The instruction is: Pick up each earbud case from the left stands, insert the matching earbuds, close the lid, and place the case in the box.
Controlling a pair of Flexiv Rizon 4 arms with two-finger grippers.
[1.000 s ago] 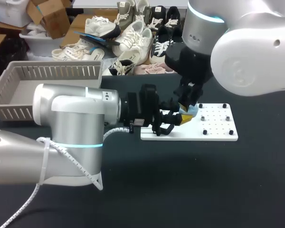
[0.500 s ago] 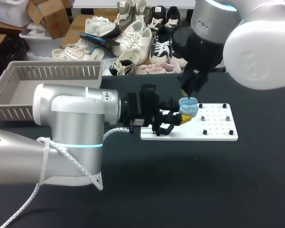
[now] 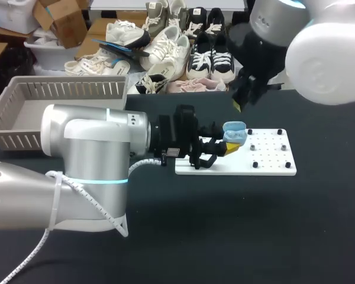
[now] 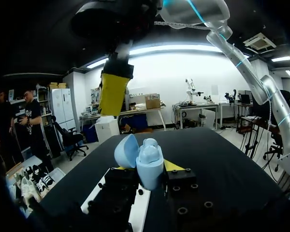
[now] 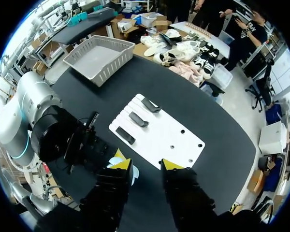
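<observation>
Earbud case [image 3: 234, 131], pale blue, lid open, sat mid-frame clamped in my left gripper [image 4: 145, 169]; right gripper [image 5: 146, 165] above gaped empty.

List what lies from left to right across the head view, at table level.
grey basket → left arm's silver body → blue earbud case → black pegs on the white board

Over middle of board, in left gripper [image 3: 228, 145]: earbud case [image 3: 234, 131] — right gripper [image 3: 248, 97] apart, at its one o'clock. At board's nine o'clock, well apart: box [image 3: 65, 89].
</observation>
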